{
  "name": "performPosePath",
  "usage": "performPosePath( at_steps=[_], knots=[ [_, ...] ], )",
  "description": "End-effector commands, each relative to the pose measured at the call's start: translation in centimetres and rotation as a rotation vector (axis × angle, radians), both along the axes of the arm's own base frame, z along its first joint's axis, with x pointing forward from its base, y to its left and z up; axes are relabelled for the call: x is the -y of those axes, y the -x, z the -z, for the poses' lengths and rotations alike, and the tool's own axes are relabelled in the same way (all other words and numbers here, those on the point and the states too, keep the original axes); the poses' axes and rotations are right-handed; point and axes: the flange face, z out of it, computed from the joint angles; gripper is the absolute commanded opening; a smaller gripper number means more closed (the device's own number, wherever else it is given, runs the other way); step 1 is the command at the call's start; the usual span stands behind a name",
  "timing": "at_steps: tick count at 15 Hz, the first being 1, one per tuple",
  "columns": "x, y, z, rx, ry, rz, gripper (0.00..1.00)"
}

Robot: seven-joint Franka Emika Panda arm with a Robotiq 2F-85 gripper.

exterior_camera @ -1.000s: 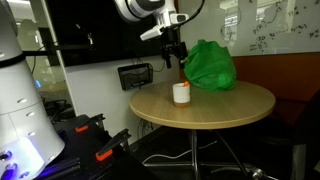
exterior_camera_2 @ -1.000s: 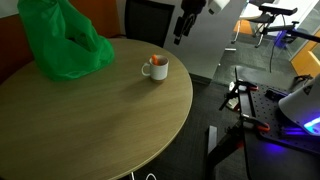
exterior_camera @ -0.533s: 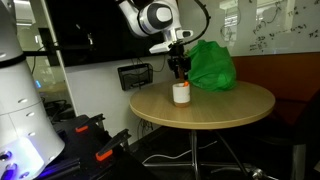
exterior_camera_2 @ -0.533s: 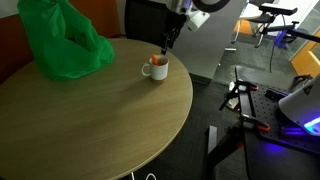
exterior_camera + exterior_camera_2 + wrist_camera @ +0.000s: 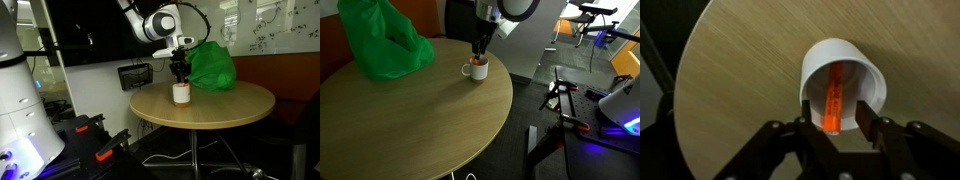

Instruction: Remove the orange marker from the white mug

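Observation:
A white mug (image 5: 843, 50) stands on the round wooden table (image 5: 410, 120), near its edge in both exterior views (image 5: 181, 94) (image 5: 476, 68). The orange marker (image 5: 834, 95) leans inside it, its top end poking above the rim. My gripper (image 5: 835, 112) hangs straight over the mug (image 5: 180, 78) (image 5: 477, 50). Its two fingers straddle the marker's top end, half closed, with a small gap showing on each side, so they stand open and apart from the marker.
A crumpled green bag (image 5: 210, 65) (image 5: 380, 40) lies on the table behind the mug. The table's edge (image 5: 685, 90) runs close by the mug. Black and red equipment (image 5: 570, 100) sits on the black bench beside the table.
My gripper has come down from above the table onto the mug, and its fingers have narrowed around the marker's top.

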Motion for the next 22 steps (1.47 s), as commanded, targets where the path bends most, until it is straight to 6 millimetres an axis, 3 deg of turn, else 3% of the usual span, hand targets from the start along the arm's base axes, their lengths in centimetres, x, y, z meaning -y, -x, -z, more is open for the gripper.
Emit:
performPosePath(
  at_steps=[1, 2, 10, 13, 16, 22],
  knots=[
    [-0.5, -0.8, 0.3, -0.011, 0.000, 0.026, 0.39],
    [-0.6, -0.9, 0.4, -0.013, 0.000, 0.028, 0.35],
    [-0.8, -1.0, 2.1, -0.022, 0.003, 0.037, 0.43],
    [-0.9, -1.1, 2.5, -0.021, -0.011, 0.037, 0.37],
    [-0.9, -1.3, 2.8, -0.009, 0.006, 0.040, 0.42],
    [-1.0, -1.5, 2.9, 0.025, 0.041, 0.010, 0.20]
  ],
)
